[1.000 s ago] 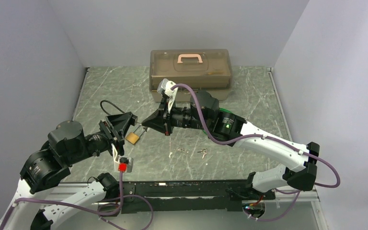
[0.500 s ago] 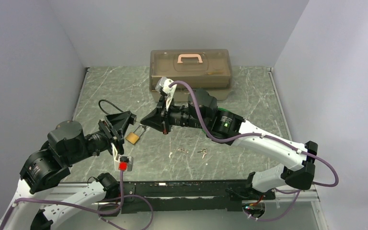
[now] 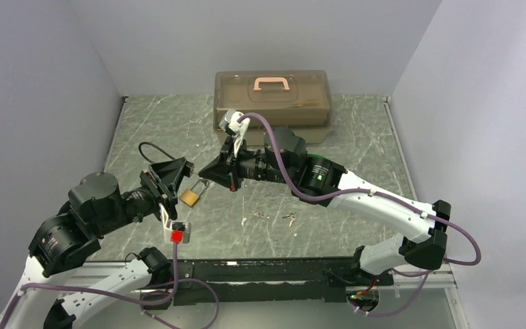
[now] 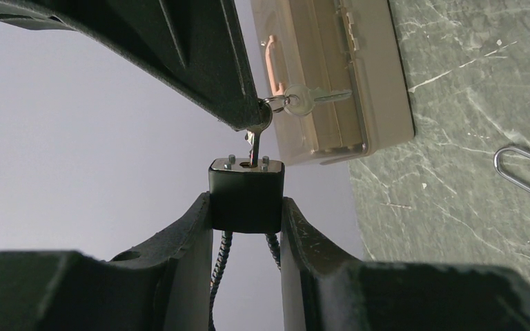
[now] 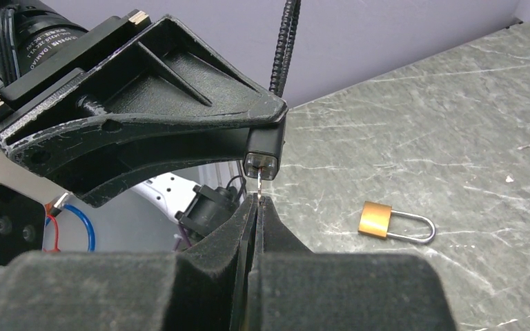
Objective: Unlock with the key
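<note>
Black padlock (image 4: 246,192) sits clamped btwn my L gripper (image 4: 246,219) fingers, keyway facing the R arm, held up off the table (image 3: 356,137) left of centre. R gripper (image 5: 257,205) is pressed tight on the key (image 4: 252,143), tip right at the keyway; can't tell how deep it's in. 2nd key (image 4: 308,101) dangles off the ring. Brass padlock (image 5: 377,219) lies flat on the table below, tan toolbox (image 3: 272,98) at the back.
</note>
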Available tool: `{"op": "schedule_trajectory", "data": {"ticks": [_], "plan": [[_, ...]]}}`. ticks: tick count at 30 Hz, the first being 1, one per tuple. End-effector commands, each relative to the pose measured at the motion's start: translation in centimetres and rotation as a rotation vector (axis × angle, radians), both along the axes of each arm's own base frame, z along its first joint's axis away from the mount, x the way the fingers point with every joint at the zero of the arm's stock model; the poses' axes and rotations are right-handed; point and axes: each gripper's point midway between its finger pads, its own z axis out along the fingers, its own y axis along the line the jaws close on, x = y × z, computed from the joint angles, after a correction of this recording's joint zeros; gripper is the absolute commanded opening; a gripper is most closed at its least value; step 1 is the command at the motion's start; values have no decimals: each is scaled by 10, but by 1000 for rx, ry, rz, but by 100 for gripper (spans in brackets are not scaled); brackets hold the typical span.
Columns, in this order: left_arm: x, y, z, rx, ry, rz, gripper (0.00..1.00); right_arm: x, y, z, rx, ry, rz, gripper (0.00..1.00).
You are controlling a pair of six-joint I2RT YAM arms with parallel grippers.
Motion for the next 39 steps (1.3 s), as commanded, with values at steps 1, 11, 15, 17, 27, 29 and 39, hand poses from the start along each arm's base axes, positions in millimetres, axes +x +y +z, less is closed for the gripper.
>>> {"op": "schedule_trajectory", "data": {"ticks": [1,11,15,17,27,29,39], "plan": [[5,-1,23,-34,-80,10,0,5,1,31,79,-16,-33,0],[18,1,12,20,-90,59,0,10,5,35,128,6,-72,0],[21,3,17,4,-94,81,0,10,10,30,114,8,-73,0],[21,3,19,-9,-89,85,0,9,11,27,110,9,-73,0],[21,3,15,-10,-74,90,0,6,12,32,138,-3,-65,0],[23,4,17,-22,-72,103,0,4,13,32,143,-5,-59,0],[26,4,9,2,-43,119,0,-3,20,34,174,-19,-60,0]]}}
